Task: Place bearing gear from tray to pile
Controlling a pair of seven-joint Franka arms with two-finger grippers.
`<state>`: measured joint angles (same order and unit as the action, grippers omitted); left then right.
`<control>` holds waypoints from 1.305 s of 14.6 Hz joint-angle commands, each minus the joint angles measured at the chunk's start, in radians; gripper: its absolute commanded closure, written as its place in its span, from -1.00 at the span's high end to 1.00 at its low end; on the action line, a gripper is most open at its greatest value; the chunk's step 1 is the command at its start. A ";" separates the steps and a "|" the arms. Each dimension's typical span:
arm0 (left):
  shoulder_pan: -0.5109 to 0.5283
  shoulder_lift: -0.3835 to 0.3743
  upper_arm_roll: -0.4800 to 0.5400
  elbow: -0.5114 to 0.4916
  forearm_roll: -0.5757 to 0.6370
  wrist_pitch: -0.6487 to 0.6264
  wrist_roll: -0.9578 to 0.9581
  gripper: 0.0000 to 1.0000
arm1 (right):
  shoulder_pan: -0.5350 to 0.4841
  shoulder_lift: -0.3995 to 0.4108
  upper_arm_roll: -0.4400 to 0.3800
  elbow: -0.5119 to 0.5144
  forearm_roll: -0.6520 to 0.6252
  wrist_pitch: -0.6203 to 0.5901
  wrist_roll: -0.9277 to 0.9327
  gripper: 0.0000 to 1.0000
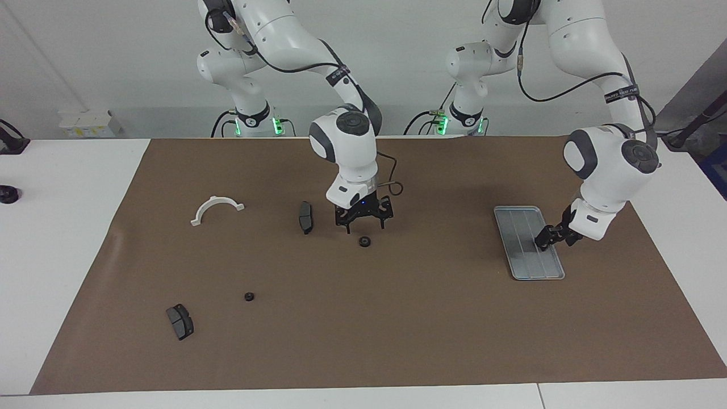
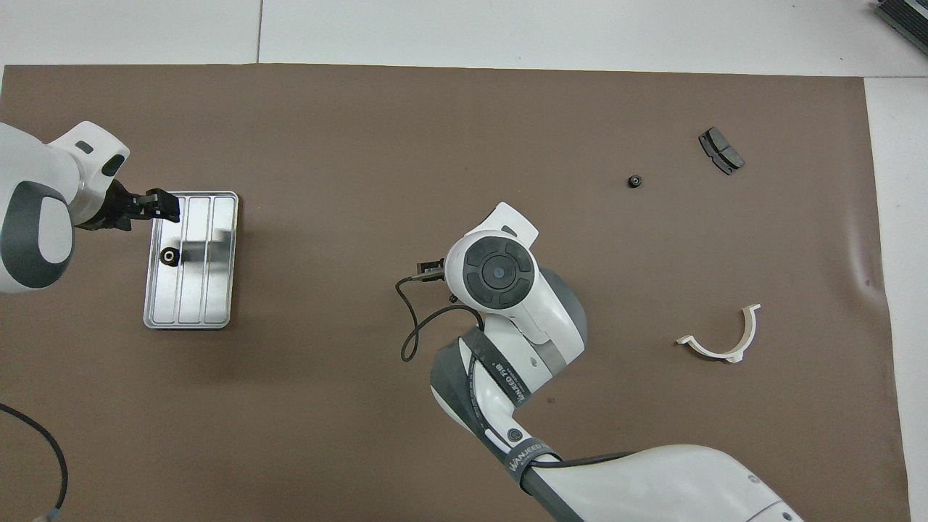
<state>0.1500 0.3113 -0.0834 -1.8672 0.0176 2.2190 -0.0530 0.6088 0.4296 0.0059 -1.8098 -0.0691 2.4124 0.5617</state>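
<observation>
On the brown mat that covers the surface, toward the left arm's end, the silver-grey ridged tray is seen lying flat. A small black bearing gear is shown in the overhead view resting in the tray, near the long rim that lies toward the left arm's end of the surface; in the facing view that spot is covered by the left pincer, which is held low over the tray. The gear is neither touched nor gripped by it, and its fingers stand wide.

Over the middle of the mat the right pincer is held pointing down, its fingers spread wide and nothing between them. A second black gear lies on the mat just below it, apart from the fingertips. Beside this pincer, toward the right arm's end, a dark grey brake pad is seen on the mat, and further toward that end a white half-ring bracket lies with its ends turned away from the robots. Farther from the robots a small black round piece and a second dark brake pad are scattered, well apart from each other and from the tray
</observation>
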 commanded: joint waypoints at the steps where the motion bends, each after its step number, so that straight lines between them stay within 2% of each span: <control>1: 0.022 -0.044 -0.012 -0.130 0.009 0.109 0.013 0.58 | -0.014 0.027 -0.001 -0.008 -0.044 0.033 0.009 1.00; 3: 0.026 -0.044 -0.013 -0.153 0.009 0.125 0.016 0.51 | -0.012 0.035 -0.001 -0.008 -0.044 0.034 0.007 0.60; 4: 0.026 -0.044 -0.013 -0.156 0.010 0.119 0.016 0.46 | -0.012 0.040 -0.001 -0.008 -0.044 0.034 0.010 0.51; 6: 0.026 -0.049 -0.012 -0.171 0.009 0.117 0.018 0.38 | -0.004 0.050 -0.001 -0.009 -0.044 0.036 0.018 0.38; 8: 0.028 -0.054 -0.012 -0.184 0.009 0.120 0.018 0.29 | -0.003 0.058 -0.001 -0.011 -0.044 0.045 0.020 0.38; 10: 0.028 -0.055 -0.012 -0.200 0.009 0.126 0.018 0.17 | -0.004 0.060 -0.001 -0.013 -0.044 0.060 0.021 0.21; 11: 0.028 -0.055 -0.012 -0.207 0.009 0.130 0.018 0.11 | -0.003 0.060 -0.001 -0.016 -0.044 0.065 0.023 -0.04; 12: 0.028 -0.055 -0.012 -0.208 0.009 0.130 0.018 0.07 | -0.003 0.060 -0.003 -0.020 -0.046 0.068 0.021 -0.67; 13: 0.028 -0.055 -0.012 -0.208 0.009 0.128 0.018 0.00 | -0.003 0.060 -0.003 -0.019 -0.049 0.073 0.021 -1.00; 16: 0.028 -0.055 -0.012 -0.213 0.009 0.123 0.019 -0.25 | -0.012 0.044 -0.004 0.004 -0.049 0.045 0.023 -1.00; 18: 0.028 -0.055 -0.012 -0.211 0.010 0.119 0.019 -0.51 | -0.036 -0.047 -0.014 0.000 -0.043 -0.031 0.026 -1.00; 19: 0.026 -0.055 -0.012 -0.204 0.010 0.116 0.018 -0.59 | -0.081 -0.096 -0.012 -0.002 -0.044 -0.074 0.012 -1.00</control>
<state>0.1624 0.2895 -0.0851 -2.0387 0.0176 2.3229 -0.0451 0.5945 0.4488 -0.0149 -1.7939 -0.0990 2.4218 0.5639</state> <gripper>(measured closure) 0.652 0.652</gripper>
